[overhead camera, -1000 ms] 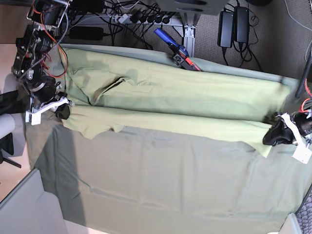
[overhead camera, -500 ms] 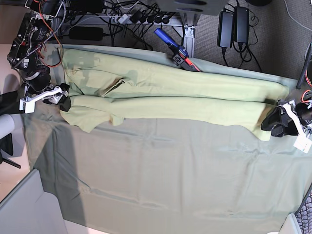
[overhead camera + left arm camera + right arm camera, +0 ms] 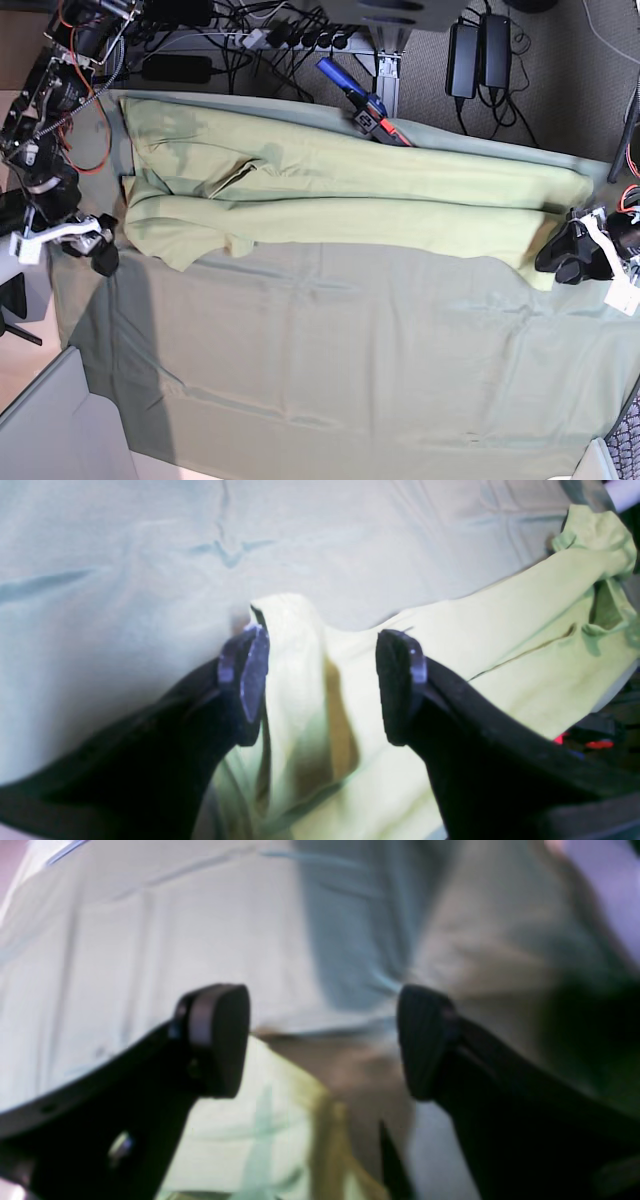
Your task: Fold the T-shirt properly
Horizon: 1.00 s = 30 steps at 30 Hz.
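You see a plain pale yellow-green T-shirt (image 3: 350, 195) with no print, lying on a duller grey-green table cloth (image 3: 340, 370), also plain. Both grippers, left (image 3: 320, 680) and right (image 3: 320, 1040), have black fingers. Behind the table, a tool (image 3: 360, 100) shows blue, with red at its tip.

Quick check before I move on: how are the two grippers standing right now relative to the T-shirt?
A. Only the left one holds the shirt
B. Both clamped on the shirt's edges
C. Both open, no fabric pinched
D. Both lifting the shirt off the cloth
C: the left gripper has its jaws spread over the T-shirt with nothing pinched, and the right gripper is open too, while the shirt lies on the table cloth.
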Each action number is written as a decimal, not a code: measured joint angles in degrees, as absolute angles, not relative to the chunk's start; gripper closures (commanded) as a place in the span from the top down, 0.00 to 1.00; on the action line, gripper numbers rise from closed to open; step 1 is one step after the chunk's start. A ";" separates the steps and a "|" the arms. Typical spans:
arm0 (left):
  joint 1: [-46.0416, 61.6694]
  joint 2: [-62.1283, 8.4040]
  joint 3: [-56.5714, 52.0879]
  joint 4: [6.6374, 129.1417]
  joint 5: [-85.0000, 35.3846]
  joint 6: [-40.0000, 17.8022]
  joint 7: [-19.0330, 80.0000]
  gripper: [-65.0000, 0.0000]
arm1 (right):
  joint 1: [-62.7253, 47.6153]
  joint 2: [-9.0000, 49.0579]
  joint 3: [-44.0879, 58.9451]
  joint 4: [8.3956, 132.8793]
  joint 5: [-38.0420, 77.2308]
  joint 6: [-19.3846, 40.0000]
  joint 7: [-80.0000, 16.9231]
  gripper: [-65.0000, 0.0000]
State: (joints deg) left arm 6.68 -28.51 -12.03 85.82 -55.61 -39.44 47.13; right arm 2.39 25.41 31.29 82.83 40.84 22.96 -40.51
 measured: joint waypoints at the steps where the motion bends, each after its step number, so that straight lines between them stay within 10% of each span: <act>1: 6.66 -28.05 -12.01 85.82 -55.61 -39.46 47.18 0.58 | 2.87 25.41 29.30 82.81 39.05 22.96 -40.49 0.68; 9: 6.66 -26.55 -11.99 85.82 -55.66 -39.46 47.59 0.58 | 5.50 25.26 14.85 77.87 35.94 22.98 -39.40 0.67; 19: 6.66 -26.52 -12.03 85.82 -55.59 -39.46 47.59 0.58 | 5.41 25.39 12.38 77.52 32.56 22.96 -38.13 0.02; 30: 6.66 -26.52 -12.03 85.82 -55.64 -39.46 47.62 0.58 | 3.81 25.39 12.53 79.18 33.21 22.98 -40.77 0.00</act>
State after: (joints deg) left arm 6.66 -26.52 -12.03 85.82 -55.64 -39.46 47.62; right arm 3.81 25.39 12.53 79.18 33.21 22.98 -40.77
